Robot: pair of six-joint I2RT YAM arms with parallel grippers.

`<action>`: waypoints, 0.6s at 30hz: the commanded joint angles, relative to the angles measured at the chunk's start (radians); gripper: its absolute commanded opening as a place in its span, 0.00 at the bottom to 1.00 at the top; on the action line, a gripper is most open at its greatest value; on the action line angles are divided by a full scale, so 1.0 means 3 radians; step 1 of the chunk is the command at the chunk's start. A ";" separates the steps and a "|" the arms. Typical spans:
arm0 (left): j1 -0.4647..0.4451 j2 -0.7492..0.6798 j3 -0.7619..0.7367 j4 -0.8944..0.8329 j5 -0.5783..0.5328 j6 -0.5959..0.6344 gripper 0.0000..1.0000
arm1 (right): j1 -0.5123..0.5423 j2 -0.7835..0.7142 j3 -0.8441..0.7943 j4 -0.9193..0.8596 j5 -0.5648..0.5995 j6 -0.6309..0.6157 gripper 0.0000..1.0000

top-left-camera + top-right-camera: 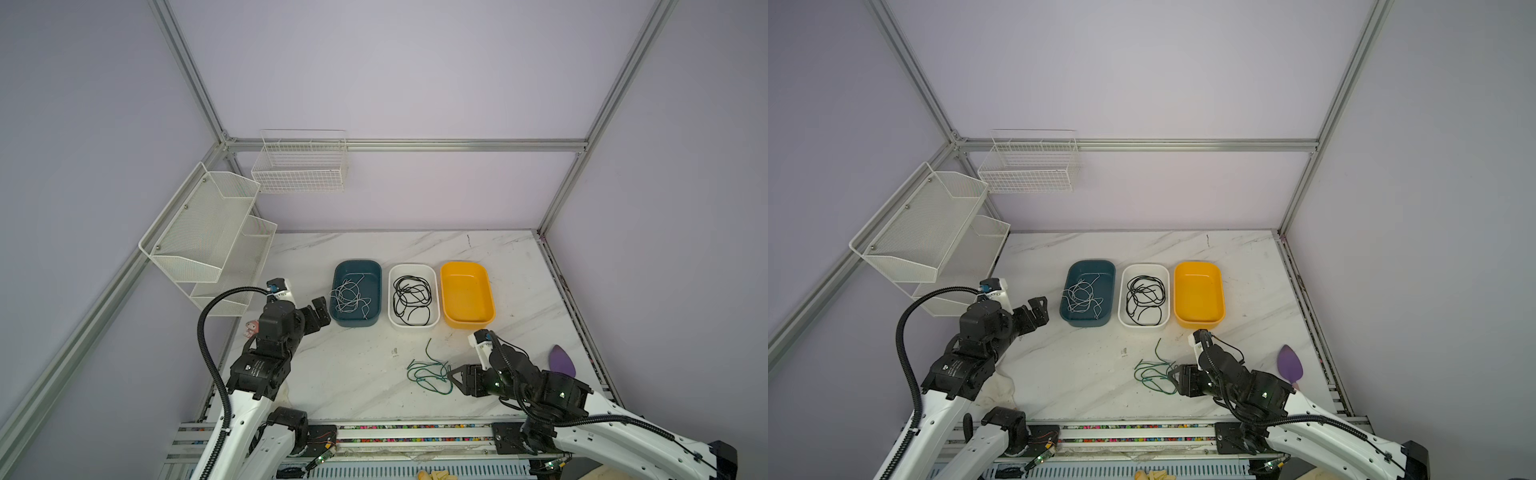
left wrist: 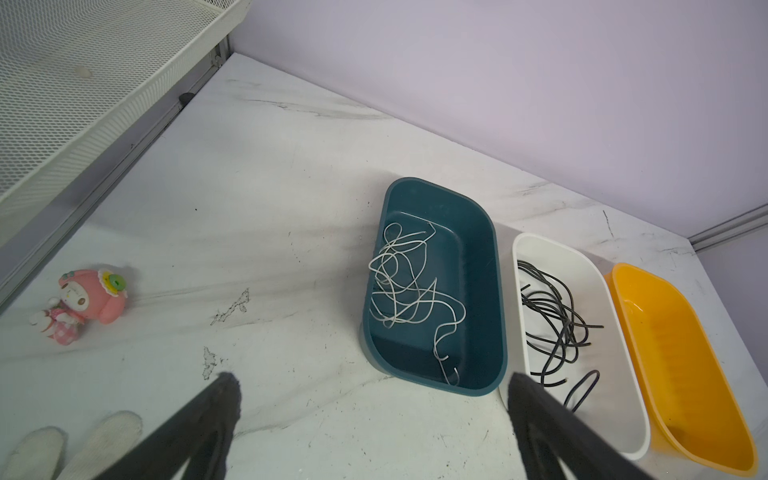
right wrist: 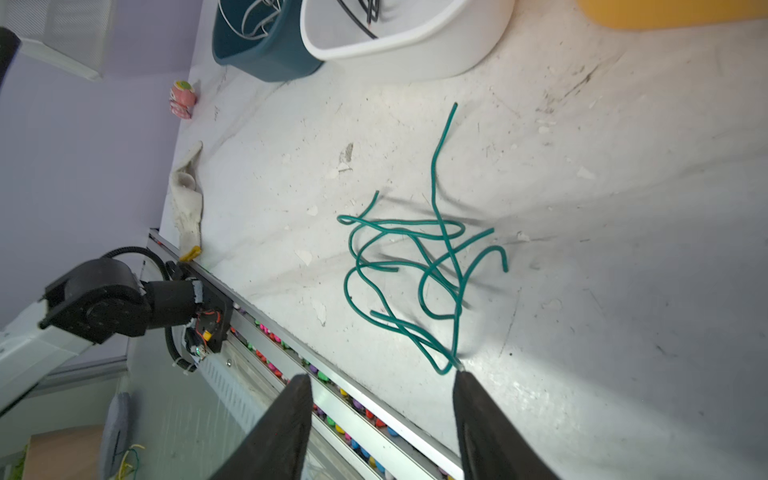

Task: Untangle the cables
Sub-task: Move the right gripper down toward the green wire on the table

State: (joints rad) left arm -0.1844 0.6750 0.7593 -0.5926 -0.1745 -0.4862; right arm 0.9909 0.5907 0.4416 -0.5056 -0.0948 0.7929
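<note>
Marble-pattern tabletop [image 1: 353,374], lilac-walled enclosure | right gripper [image 3: 380,378]: low over tabletop, jaws partly apart, gripping nothing | green cables [image 3: 446,245]: loose tangle on tabletop just off its fingertips | left gripper [image 2: 372,380]: jaws fully spread, gripping nothing, just beside teal bin [image 2: 500,291] | white cables [image 2: 399,291] in teal bin; black cables [image 2: 552,307] in white bin [image 2: 615,374]; yellow bin [image 2: 685,353] adjacent.

green cables [image 3: 442,226], teal bin [image 1: 355,321], white bin [image 1: 413,325], yellow bin [image 1: 467,295], grey-veined white table [image 1: 353,374]
</note>
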 commanded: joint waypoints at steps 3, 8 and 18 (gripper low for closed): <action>-0.0019 0.0004 0.0027 0.0048 0.0055 0.0077 1.00 | 0.0109 0.0175 -0.0197 0.0261 -0.0079 0.0168 0.51; -0.0021 0.0012 0.0033 0.0053 0.0045 0.0082 1.00 | 0.0312 0.0475 -0.0297 0.0655 -0.0028 0.0284 0.51; -0.0030 -0.0005 0.0034 0.0037 0.0030 0.0082 1.00 | 0.0455 0.0850 -0.0519 0.1411 -0.0072 0.0462 0.46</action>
State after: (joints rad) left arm -0.1860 0.6823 0.7597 -0.5930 -0.1669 -0.4854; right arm 1.1141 0.8379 0.2878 -0.1749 -0.1242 0.8932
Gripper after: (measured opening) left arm 0.999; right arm 0.465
